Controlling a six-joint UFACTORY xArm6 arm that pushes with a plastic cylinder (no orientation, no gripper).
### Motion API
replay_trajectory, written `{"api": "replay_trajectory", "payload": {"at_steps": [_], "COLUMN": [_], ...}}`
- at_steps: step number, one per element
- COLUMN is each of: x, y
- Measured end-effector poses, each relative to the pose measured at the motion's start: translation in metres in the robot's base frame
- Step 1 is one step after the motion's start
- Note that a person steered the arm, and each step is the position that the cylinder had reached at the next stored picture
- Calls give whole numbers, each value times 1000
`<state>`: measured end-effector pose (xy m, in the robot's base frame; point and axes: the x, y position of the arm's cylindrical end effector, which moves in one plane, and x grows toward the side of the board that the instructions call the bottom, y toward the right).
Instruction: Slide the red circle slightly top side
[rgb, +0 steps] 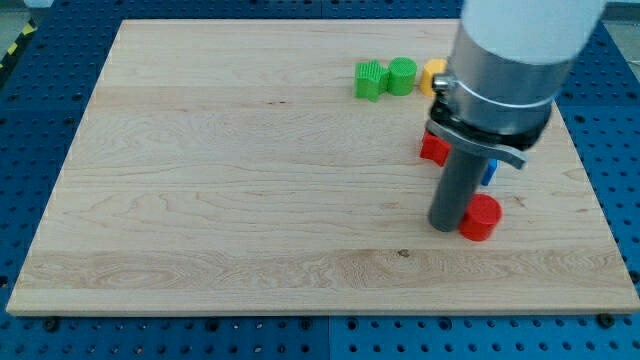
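A pale wooden desk (240, 190) fills most of the view, lying on a blue perforated surface (30, 150) that shows around its edges. The red circle (481, 217), a short red cylinder, is the landmark here; it sits low on the view's right part of the desk. Far to the view's left of the red circle the wood is plain grain. Up and to the view's left of the red circle, near the desk's top edge, a green block with a ridged, star-like outline (369, 80) touches a green round block (401, 76) on its right. Next to these, directly above the red circle's left side, a yellow block (433, 74) is partly hidden by the arm, so its shape cannot be told. Another red block (433, 148), shape unclear, peeks out above and left of the red circle. My tip (446, 226), the end of a dark grey rod, rests on the desk touching the red circle's left side. A sliver of a blue block (490, 171) shows just above the red circle. There is no pincer on this arm.
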<state>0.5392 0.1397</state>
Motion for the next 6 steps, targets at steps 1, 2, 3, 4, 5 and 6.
{"api": "replay_trajectory", "payload": {"at_steps": [1, 2, 3, 4, 5, 6], "x": [-4, -5, 30, 36, 2, -19], "y": [53, 65, 54, 90, 114, 114]}}
